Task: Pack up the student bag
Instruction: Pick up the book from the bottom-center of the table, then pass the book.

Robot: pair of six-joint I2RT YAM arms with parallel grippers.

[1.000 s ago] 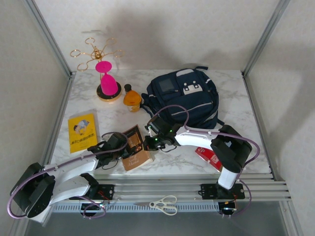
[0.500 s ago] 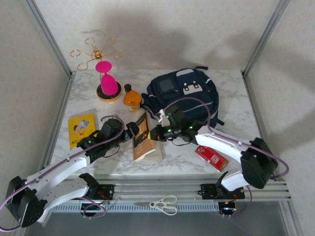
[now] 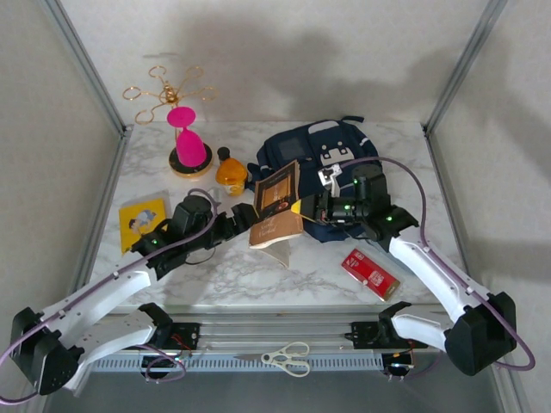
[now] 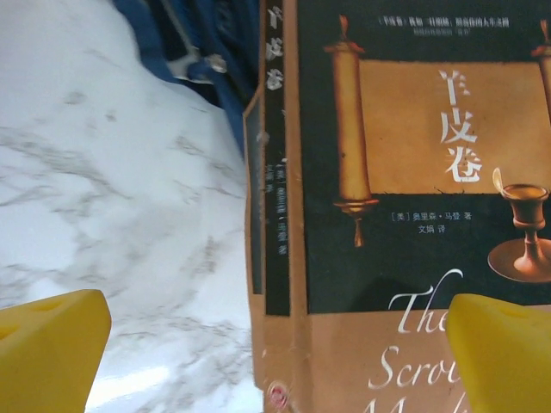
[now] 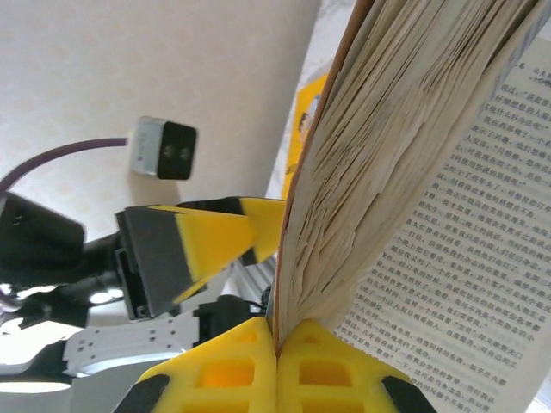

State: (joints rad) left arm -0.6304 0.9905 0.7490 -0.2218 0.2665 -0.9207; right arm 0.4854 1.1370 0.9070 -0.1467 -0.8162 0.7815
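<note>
The student bag, a navy backpack with white patches, lies at the back middle of the table; its blue fabric shows in the left wrist view. A brown and black paperback book hangs tilted in the air just in front of the bag's left side. My right gripper is shut on the book's edge, its yellow fingertips pinching the cover while the pages fan open. My left gripper is open just left of the book, and its fingers stand wide before the cover.
A pink glass on a gold stand and an orange bottle are at the back left. A yellow booklet lies left, a red box front right. Scissors rest on the front rail.
The right arm has lifted the book off the table front and carried it back toward the bag. The left gripper has opened wide and followed along the book's left side.
</note>
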